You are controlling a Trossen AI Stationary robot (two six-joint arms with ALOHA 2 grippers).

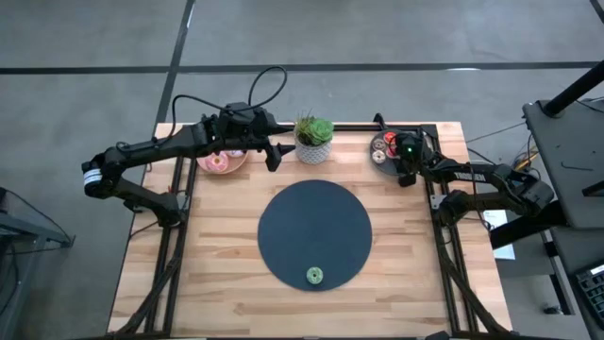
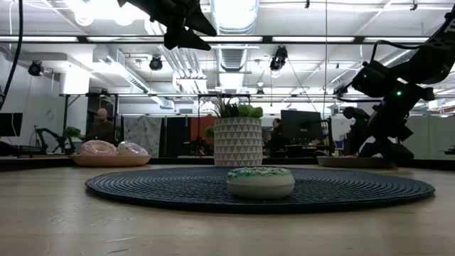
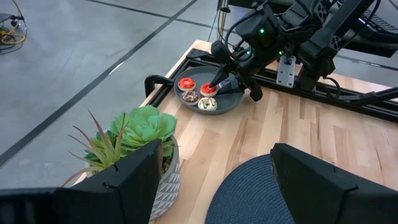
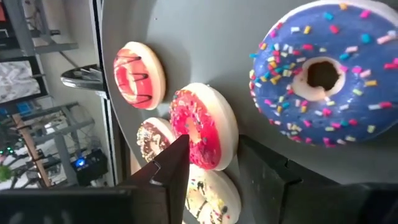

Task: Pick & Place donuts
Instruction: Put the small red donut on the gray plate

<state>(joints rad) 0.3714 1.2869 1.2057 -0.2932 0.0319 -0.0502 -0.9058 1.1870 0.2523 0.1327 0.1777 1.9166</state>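
A single green-sprinkled donut (image 1: 314, 275) lay at six o'clock on the dark round mat (image 1: 315, 232). Two pink-frosted donuts (image 2: 114, 148) sat on the pink plate (image 1: 223, 162) at about ten o'clock from the mat. The grey plate (image 3: 231, 103), at about two o'clock, carried five small donuts in the right wrist view: a blue sprinkled one (image 4: 323, 74), a pink one with dark stripes (image 4: 139, 74), a pink sprinkled one (image 4: 204, 126), a brown one (image 4: 154, 138) and a cream one (image 4: 211, 194). One potted succulent (image 1: 313, 139) stood at twelve o'clock. The surface was a pale wooden table (image 1: 217, 255) on a grey floor; the low view showed an office with ceiling lights and a person (image 2: 103, 126). The right gripper (image 4: 214, 171) was over the grey plate, fingers partly parted on either side of the pink sprinkled donut, apparently touching its edge. The left gripper (image 3: 214, 177) hung high to the right of the pink plate, fingers spread wide and holding nothing.
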